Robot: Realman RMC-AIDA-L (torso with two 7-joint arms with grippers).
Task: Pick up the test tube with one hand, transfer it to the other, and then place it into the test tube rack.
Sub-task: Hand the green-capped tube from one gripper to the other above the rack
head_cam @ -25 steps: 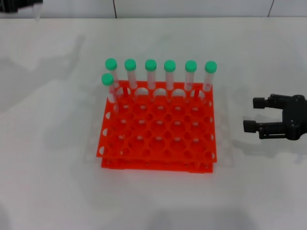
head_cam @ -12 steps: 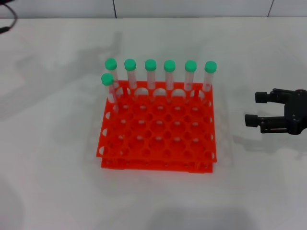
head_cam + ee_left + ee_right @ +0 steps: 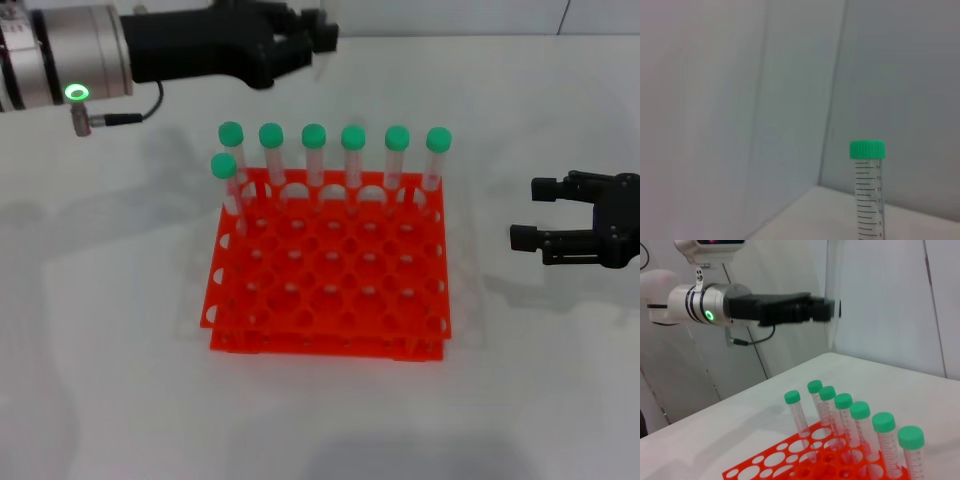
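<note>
Green-capped and upright, the test tube [image 3: 832,300] hangs pinched in my left gripper [image 3: 318,32] high behind the test tube rack [image 3: 330,270], long axis vertical, while my right gripper [image 3: 532,226], fingers spread, waits well off the rack's right side for the handover.

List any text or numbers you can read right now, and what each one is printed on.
"14", "13", "12", "11", "10", "9", "8": graduation marks down the test tube held in the left gripper, read in the left wrist view.
Tubes standing in the test tube rack: scale markings show faintly, too small to read.
Right gripper: no readable text shows.
</note>
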